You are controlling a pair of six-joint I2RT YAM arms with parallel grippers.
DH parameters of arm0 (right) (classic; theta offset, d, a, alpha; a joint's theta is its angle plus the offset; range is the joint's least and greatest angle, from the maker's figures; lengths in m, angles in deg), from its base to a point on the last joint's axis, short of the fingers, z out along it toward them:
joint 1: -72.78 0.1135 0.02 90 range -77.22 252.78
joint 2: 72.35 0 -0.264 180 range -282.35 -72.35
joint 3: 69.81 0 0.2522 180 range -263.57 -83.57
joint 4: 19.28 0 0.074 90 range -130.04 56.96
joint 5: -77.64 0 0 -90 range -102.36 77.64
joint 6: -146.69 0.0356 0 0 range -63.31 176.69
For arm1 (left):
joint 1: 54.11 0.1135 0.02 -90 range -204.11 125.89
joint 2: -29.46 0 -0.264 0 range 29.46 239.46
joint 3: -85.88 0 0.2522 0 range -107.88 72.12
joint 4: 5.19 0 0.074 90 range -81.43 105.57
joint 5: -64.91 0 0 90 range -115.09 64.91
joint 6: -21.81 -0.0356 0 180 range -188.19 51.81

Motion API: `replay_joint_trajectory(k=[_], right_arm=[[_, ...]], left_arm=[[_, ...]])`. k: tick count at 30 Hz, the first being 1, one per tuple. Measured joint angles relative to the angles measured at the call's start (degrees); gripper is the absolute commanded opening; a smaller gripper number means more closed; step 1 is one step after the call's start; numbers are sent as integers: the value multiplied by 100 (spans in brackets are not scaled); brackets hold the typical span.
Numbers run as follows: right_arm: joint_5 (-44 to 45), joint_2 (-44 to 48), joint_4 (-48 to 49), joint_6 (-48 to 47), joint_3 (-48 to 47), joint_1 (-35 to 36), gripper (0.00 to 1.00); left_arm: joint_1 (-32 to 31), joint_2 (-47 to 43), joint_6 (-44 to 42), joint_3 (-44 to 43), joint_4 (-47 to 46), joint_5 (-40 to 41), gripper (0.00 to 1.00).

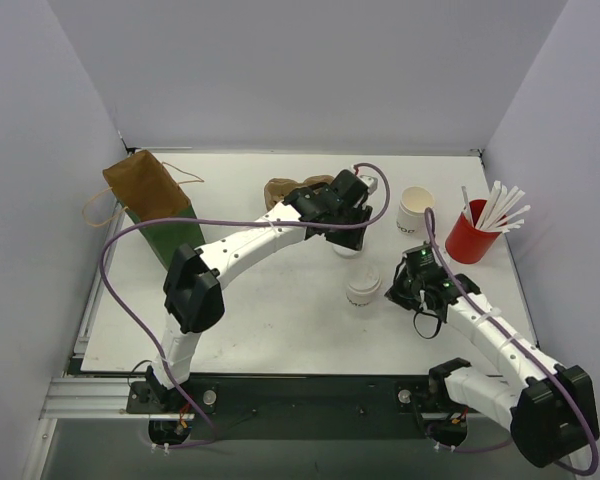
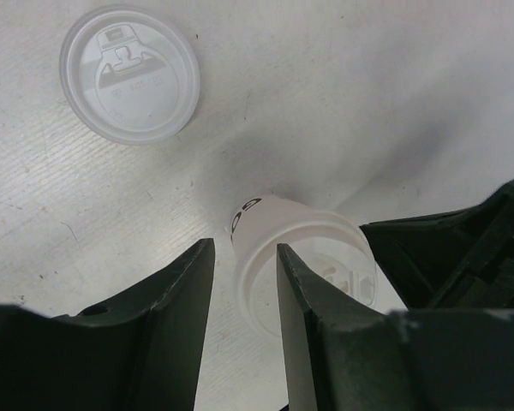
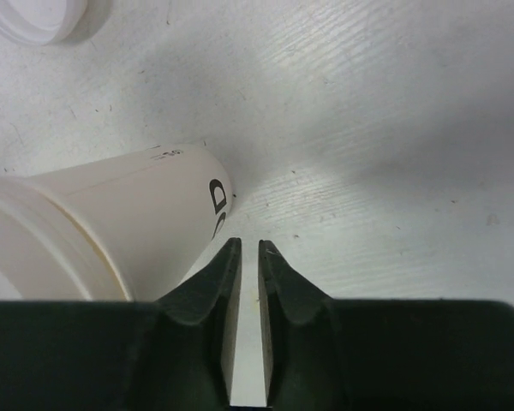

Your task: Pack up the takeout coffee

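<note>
**L tool (image 2: 245,257) off-centre over cup (image 2: 300,248)**

L tool jaws part-spread, empty. Lidded cup upright on desk (image 2: 368,103), right of the gap in wrist view, under one finger; R arm nearer. R tool (image 3: 249,248) jaws nearly together, beside same cup (image 3: 128,214).

The left arm is stretched far forward and across to the right, wrist tipped down, and the left gripper (image 2: 245,250) shows a plain gap between its fingers. The right arm reaches forward and inward, wrist angled down — the right gripper (image 3: 249,247) is pinched nearly together, just a sliver between.
</note>
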Motion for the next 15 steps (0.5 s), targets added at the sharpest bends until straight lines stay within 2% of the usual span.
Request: replay_joint_trajectory(k=[4, 8, 15], right_arm=[[227, 361, -597, -166, -376, -4, 25], [455, 640, -1139, -407, -1167, 13, 30], [828, 219, -1478, -754, -2343, 507, 34]], left_arm=[[4, -11, 0, -24, 59, 83, 46], [7, -138, 9, 103, 72, 109, 47], [61, -673, 125, 708, 33, 157, 47]])
